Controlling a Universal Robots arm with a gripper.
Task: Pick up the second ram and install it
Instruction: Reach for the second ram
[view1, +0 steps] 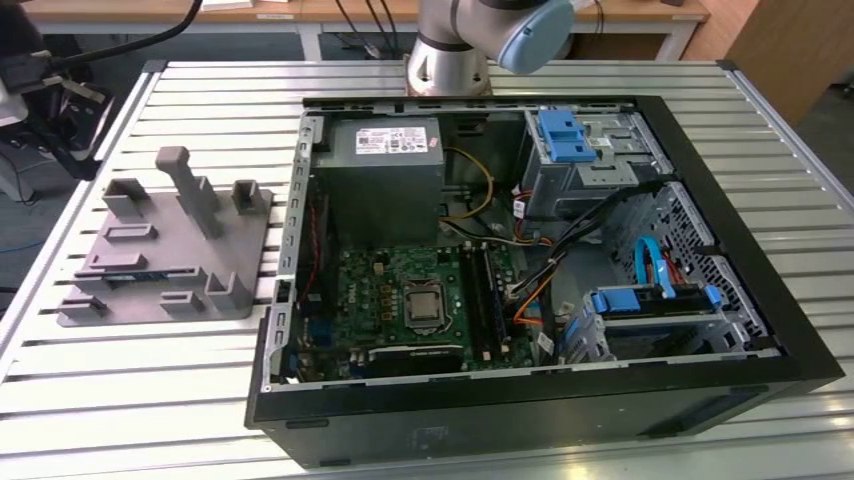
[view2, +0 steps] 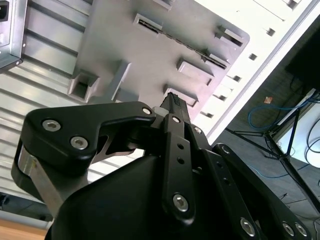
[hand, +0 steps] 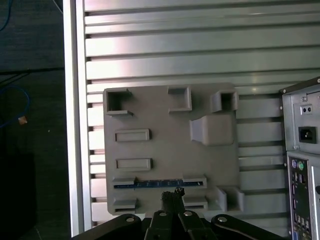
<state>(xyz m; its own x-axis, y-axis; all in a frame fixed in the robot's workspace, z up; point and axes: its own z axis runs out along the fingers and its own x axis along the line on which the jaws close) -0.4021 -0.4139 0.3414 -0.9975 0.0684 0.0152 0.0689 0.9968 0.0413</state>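
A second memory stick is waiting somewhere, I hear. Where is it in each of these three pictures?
Exterior view: the thin dark-blue circuit-board strip sits in the grey moulded plastic tray at the exterior view's left.
First wrist view: a blue line between two of the tray's holders.
Second wrist view: a dark edge-on line between two holders.
Shared landmark: the tray.

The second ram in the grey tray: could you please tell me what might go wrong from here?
1. The second ram sits on edge between raised blocks of the grey tray. The hand, hanging close above it, could strike a block if misaligned.
2. If the tray is not fastened to the slatted table, a tightly seated ram might lift the tray with it.
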